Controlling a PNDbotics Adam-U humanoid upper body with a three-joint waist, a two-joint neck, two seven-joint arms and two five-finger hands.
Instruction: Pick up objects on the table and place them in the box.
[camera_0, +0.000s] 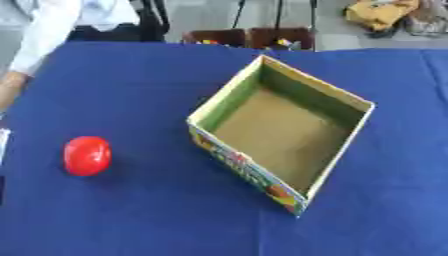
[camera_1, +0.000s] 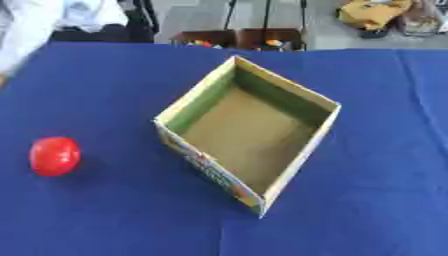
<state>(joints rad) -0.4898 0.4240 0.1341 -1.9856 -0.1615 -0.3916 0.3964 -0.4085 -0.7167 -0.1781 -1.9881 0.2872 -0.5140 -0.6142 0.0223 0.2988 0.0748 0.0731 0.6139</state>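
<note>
Open cardboard box (camera_0: 337, 150) on blue cloth (camera_0: 131, 210), red ball (camera_0: 87, 155) well left; no robot hands visible

You can't read the blurred print on the box (camera_0: 249, 172) front; the table (camera_0: 131, 215) ends near the top of the view

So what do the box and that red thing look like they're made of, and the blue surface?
The box looks like cardboard: thin flat walls, dull brown inside, printed colours on the outer near side. The red object is smooth and glossy with a pale highlight, probably plastic, though that is uncertain. The blue cover on the table looks like matte cloth, with faint creases.
</note>
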